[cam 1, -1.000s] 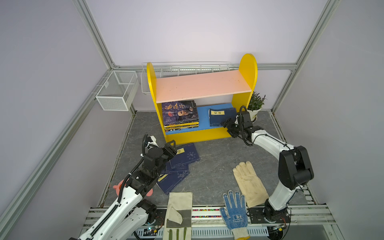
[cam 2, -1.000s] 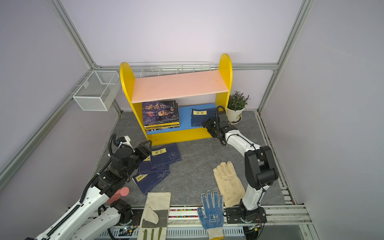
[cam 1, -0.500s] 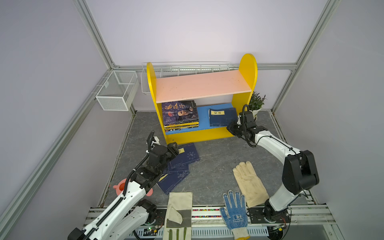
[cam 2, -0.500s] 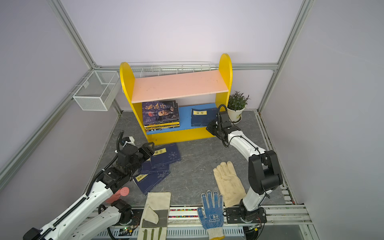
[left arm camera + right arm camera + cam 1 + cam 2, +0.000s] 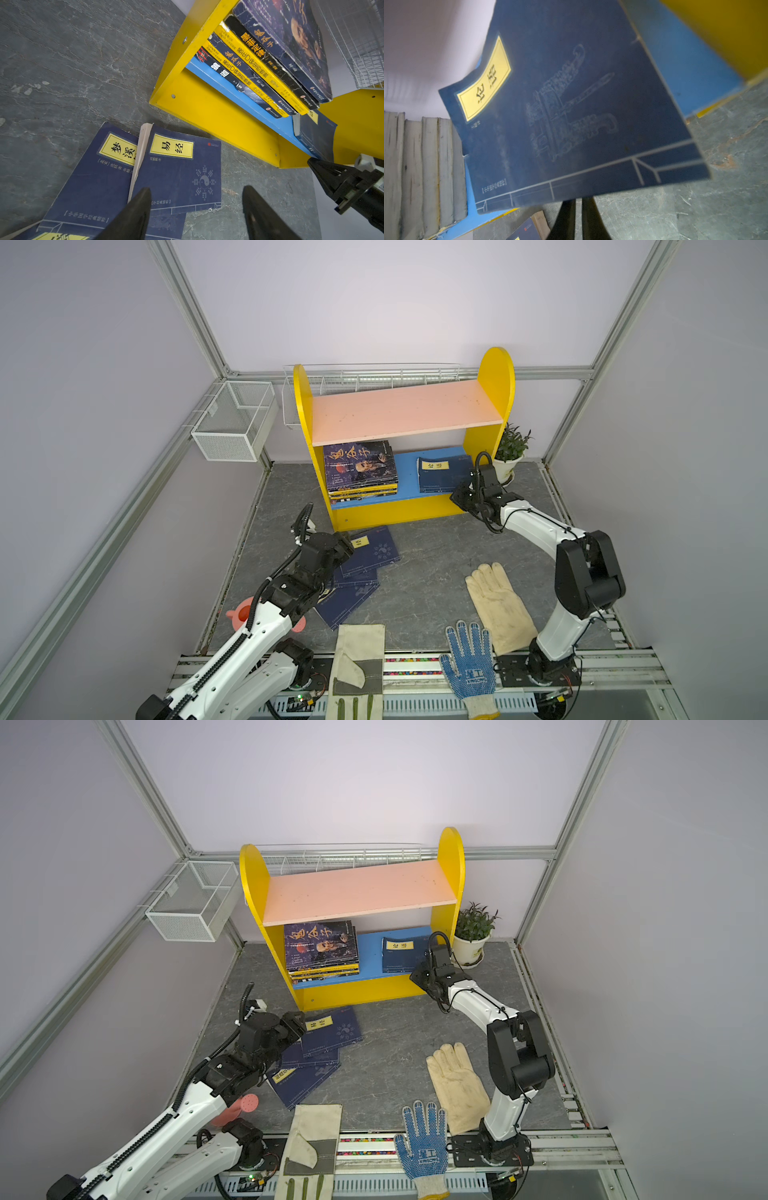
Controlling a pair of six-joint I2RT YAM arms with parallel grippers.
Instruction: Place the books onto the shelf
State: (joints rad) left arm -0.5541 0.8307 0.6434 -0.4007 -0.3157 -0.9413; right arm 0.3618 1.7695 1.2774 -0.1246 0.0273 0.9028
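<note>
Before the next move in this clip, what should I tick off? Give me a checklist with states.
1. Left gripper open: ok.
2. Left gripper over the top floor book: ok.
3. Right gripper shut: ok.
4. Right gripper touching the shelved navy book: cannot tell.
5. Shelved navy book fully on the lower board: not ok, a corner seems to overhang.
6. Free board space beside the book stack: ok.

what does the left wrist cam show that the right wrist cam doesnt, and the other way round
Only left wrist: the stack's printed spines, and the open left fingers above a floor book. Only right wrist: the shelved navy book's cover drawing and the stack's page edges. Both: that navy book, the blue board, the yellow shelf frame, the shut right fingers and the grey floor.
</note>
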